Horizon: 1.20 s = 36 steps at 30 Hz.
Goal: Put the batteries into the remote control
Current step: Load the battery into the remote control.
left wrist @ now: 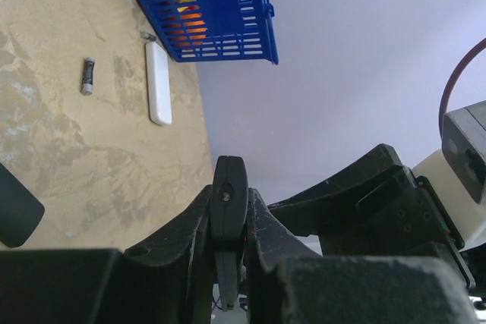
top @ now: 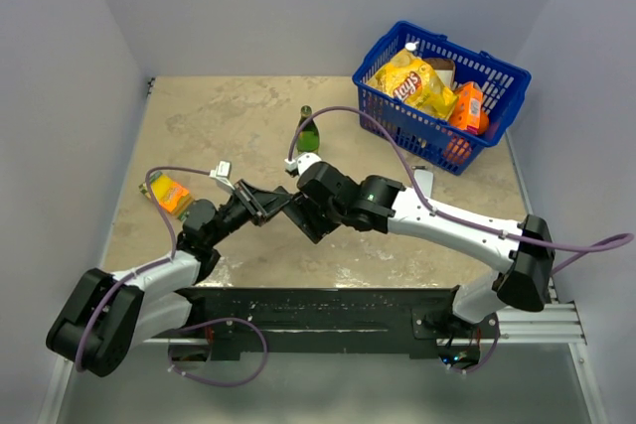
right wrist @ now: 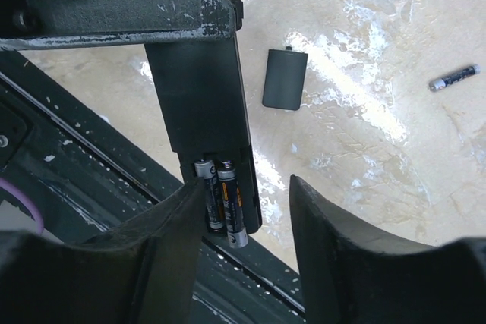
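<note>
My left gripper (left wrist: 229, 196) is shut on the black remote control (left wrist: 228, 180), seen edge-on and held above the table. In the right wrist view the remote (right wrist: 199, 89) shows its open back compartment with two batteries in it, one (right wrist: 206, 196) seated and one (right wrist: 231, 206) sticking out past the end. My right gripper (right wrist: 247, 187) is open, its fingers on either side of that end of the remote. A third battery (right wrist: 453, 78) lies loose on the table, also in the left wrist view (left wrist: 88, 76). The black cover piece (right wrist: 285, 79) lies flat on the table. Both grippers meet mid-table (top: 288, 208).
A blue basket (top: 509, 81) with snack packets stands at the back right. A green bottle (top: 307, 132) stands just behind the grippers. An orange box (top: 171, 194) lies at the left. A flat white device (left wrist: 158, 83) lies near the basket. The black base rail (top: 318, 317) runs along the near edge.
</note>
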Tool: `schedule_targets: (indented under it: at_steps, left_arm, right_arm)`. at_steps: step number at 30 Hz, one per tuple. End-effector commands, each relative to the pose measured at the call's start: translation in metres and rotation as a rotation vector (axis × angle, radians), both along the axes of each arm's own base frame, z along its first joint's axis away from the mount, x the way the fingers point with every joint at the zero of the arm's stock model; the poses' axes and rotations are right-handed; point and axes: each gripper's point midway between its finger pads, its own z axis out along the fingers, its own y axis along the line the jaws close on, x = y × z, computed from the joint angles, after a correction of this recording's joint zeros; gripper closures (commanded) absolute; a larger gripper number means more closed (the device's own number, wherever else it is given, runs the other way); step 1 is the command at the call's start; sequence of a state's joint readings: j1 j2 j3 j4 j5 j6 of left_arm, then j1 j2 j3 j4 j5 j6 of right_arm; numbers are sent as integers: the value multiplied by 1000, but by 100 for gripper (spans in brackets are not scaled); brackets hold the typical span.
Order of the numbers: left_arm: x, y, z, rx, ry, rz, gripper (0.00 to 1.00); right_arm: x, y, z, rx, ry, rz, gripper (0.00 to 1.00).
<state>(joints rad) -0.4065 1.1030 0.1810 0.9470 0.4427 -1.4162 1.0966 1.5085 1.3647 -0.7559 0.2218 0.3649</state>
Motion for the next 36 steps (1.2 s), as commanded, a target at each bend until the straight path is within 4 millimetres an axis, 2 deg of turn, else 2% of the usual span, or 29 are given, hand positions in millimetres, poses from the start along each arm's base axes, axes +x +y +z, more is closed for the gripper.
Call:
schedule_targets:
  at_steps: [1,5,6,7,8,9,11,12,14,15,16,17,18,19,20,22,24,29,35,36]
  left_arm:
    - [-5,-1,28,-89,-65,-21,100]
    - [-3,1,32,-109,-71,-15,100]
    - [-2,0,32,-112,-67,-14,100]
    - [-2,1,33,-114,-70,-15,100]
    - [-3,1,38,-128,-81,-19,100]
    - [-1,1,36,-132,-70,-22,100]
    - [-3,-2,34,-163,-48,-50,100]
    - [-3,-3,33,-176,-41,-60,100]
    - [-7,-4,33,-234,-23,-85,100]
    - [-8,-4,34,-251,-23,-92,100]
    - [-12,-2,43,-282,-61,-103,100]
    - [-10,-4,35,-299,-17,-112,100]
    - [-10,-3,36,-317,-15,-119,100]
    - [-15,-2,45,-349,-53,-133,100]
    - [-13,-2,38,-368,-9,-137,100]
    - [-14,-1,42,-410,-9,-151,100]
    - [-13,-3,38,-395,-8,-155,100]
    - [-15,-2,51,-382,-83,-153,100]
    - [-16,-7,70,-330,-206,-166,100]
    - [-14,-7,71,-317,-214,-163,100]
  right_arm:
    - [4,-3,38,95,-54,-12,45]
    - [3,-4,56,185,-60,-9,37]
    - [2,-5,66,226,-66,-3,36]
    - [7,-8,65,257,-65,-17,34]
    - [3,-7,68,299,-44,1,33]
    - [2,-13,79,352,-53,-2,32]
    - [10,-22,83,436,-52,-32,30]
    - [5,-27,98,500,-65,-25,29]
    - [8,-33,98,547,-84,-40,27]
    - [4,-36,90,552,-69,-42,26]
    - [4,-39,95,580,-83,-47,26]
    - [2,-41,95,590,-81,-53,25]
    - [1,-44,84,589,-58,-76,25]
    - [-1,-44,89,625,-63,-73,25]
    - [-3,-43,87,644,-55,-74,25]
    - [-8,-42,80,688,-25,-83,25]
    - [-11,-41,67,696,8,-101,25]
    - [-13,-46,37,675,61,-164,26]
    - [-9,-47,19,683,98,-237,27]
    - [-8,-44,22,707,99,-237,27]
